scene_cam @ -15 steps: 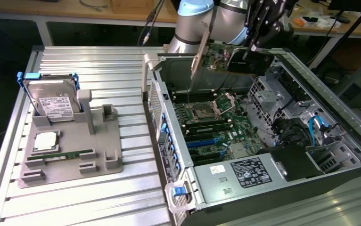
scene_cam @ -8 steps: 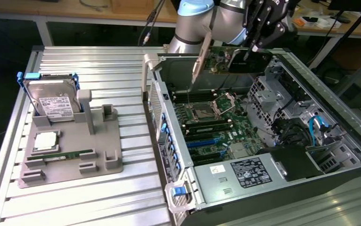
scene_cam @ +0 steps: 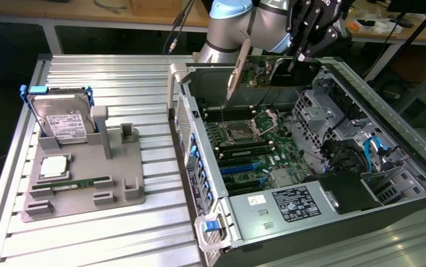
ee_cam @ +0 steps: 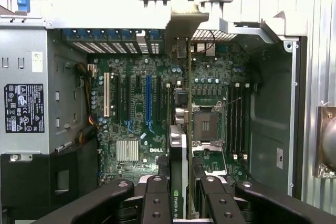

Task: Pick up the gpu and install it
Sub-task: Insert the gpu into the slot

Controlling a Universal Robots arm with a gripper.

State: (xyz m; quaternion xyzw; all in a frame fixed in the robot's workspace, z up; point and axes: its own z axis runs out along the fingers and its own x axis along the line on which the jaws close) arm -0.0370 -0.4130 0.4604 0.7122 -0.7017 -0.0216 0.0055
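The gpu, a dark board with a silvery bracket at one end, hangs upright above the far end of the open computer case. My gripper is shut on its upper edge. In the wrist view the gpu appears edge-on between my two black fingers, with its bracket toward the case's rear slot covers. Below it lies the motherboard, and the card lines up beside the CPU socket, to one side of the blue expansion slot. The gpu is apart from the board.
A grey fixture on the metal table at the exterior view's left holds a silver hard drive, a CPU and a green memory stick. Inside the case are the power supply, a drive cage and cables.
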